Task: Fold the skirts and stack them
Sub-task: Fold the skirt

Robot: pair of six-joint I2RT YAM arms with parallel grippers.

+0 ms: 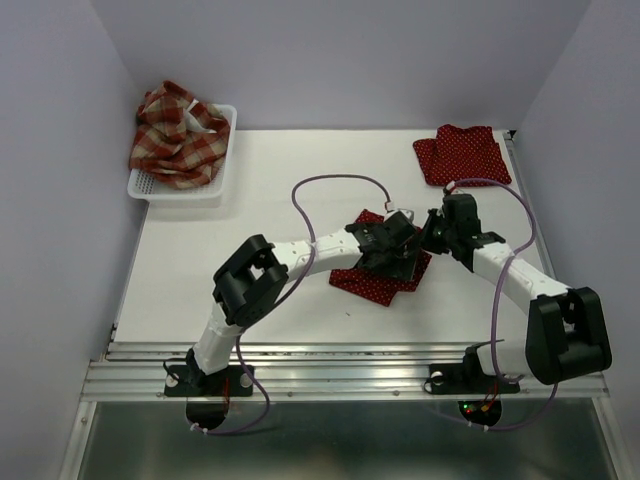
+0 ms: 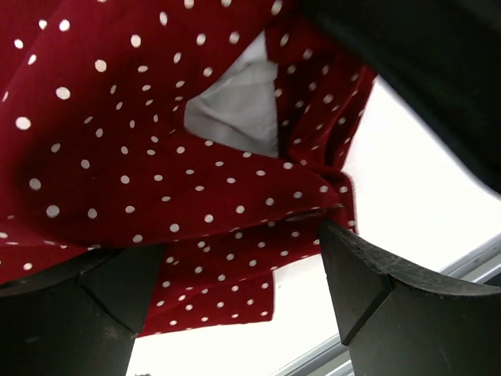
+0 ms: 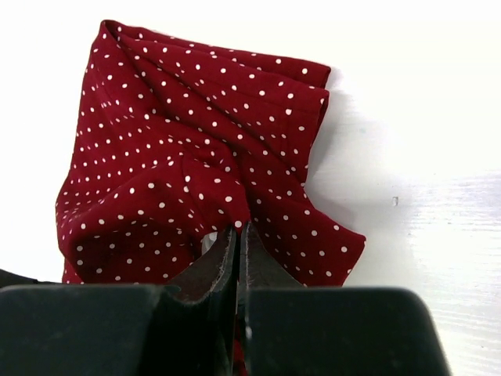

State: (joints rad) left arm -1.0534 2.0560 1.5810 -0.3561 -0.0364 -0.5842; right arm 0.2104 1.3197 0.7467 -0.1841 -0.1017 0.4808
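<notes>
A dark red polka-dot skirt (image 1: 375, 278) lies rumpled at the table's middle. My left gripper (image 1: 392, 248) hovers over it with its jaws wide open; in the left wrist view (image 2: 243, 270) the cloth (image 2: 156, 172) hangs between and beyond the fingers. My right gripper (image 1: 430, 235) is shut on a pinched ridge of the same skirt (image 3: 196, 149); its jaws (image 3: 237, 231) are closed on the fabric. A second polka-dot skirt (image 1: 462, 155) lies folded flat at the back right. The red-and-cream plaid skirt (image 1: 178, 135) is bunched in the white mesh basket (image 1: 222, 178).
The basket stands at the table's back left corner. Purple cables loop over both arms. A metal rail (image 1: 340, 375) runs along the near edge of the table. Grey walls close in the left, right and back.
</notes>
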